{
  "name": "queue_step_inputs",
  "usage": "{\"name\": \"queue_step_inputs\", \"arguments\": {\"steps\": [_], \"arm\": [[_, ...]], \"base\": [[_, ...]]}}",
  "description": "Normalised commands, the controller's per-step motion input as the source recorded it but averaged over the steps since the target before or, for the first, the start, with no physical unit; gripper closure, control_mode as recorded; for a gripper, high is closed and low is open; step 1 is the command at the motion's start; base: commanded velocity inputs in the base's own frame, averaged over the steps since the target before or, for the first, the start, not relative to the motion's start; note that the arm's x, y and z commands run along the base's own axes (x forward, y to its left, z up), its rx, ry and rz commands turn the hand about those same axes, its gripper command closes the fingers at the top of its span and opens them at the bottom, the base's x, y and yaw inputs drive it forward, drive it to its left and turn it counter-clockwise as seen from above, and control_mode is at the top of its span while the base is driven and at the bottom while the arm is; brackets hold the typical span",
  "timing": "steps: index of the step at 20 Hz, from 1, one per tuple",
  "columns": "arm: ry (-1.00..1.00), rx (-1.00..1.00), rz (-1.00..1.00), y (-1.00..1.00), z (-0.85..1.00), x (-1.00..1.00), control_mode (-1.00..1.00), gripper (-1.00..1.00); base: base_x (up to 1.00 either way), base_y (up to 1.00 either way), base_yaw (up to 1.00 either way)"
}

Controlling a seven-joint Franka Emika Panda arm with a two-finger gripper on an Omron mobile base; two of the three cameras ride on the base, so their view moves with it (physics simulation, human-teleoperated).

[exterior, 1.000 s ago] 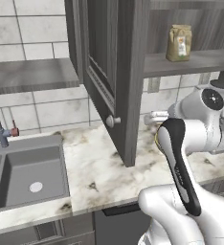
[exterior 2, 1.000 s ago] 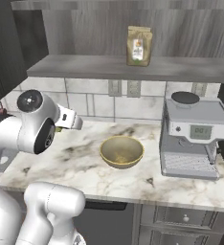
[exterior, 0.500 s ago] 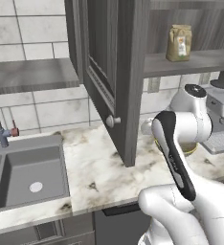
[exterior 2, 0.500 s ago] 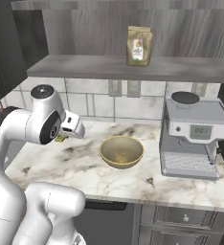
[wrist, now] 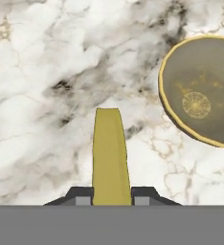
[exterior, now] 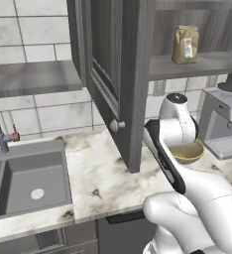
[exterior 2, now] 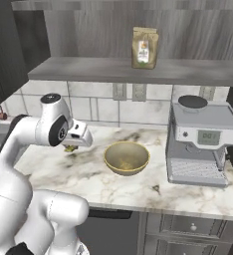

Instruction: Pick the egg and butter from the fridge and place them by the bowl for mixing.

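Lowered and swung toward the bowl since a second ago, the arm now carries the butter over the counter.

Nearest the hand camera, the gripper (wrist: 112, 200) is clamped narrowly on the butter (wrist: 110, 158), a slim yellow stick that juts out between the two dark fingertips (wrist: 80, 195) above the marbled counter (wrist: 47, 95). Just beside it, to one side, sits the bowl (wrist: 200, 91), round, yellow-tan and upright on the counter. From the right base view, the hand hangs low over the counter, left of the bowl (exterior 2: 126, 158). Farther right stands a coffee machine (exterior 2: 202, 142), and on the shelf above is a brown paper bag (exterior 2: 144, 48).
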Motion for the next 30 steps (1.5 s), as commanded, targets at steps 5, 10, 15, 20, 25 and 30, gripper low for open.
{"name": "queue_step_inputs", "arguments": {"steps": [5, 10, 15, 20, 25, 30], "arm": [[0.01, -0.09, 0.0, 0.0, -0.46, 0.4, -1.0, 1.0], [0.0, -0.09, 0.0, 0.0, -0.54, 0.32, -1.0, 1.0], [0.0, -0.07, 0.0, -0.01, -0.46, 0.27, -1.0, 1.0], [0.0, -0.06, 0.02, -0.03, -0.44, 0.07, -1.0, 1.0], [-0.02, 0.01, 0.04, -0.35, -0.16, 0.0, -1.0, 1.0], [-0.05, 0.01, 0.04, -0.4, -0.01, 0.0, -1.0, 1.0]], "base": [[0.0, 0.0, 0.0], [0.0, 0.0, 0.0], [0.0, 0.0, 0.0], [0.0, 0.0, 0.0], [0.0, 0.0, 0.0], [0.0, 0.0, 0.0]]}}
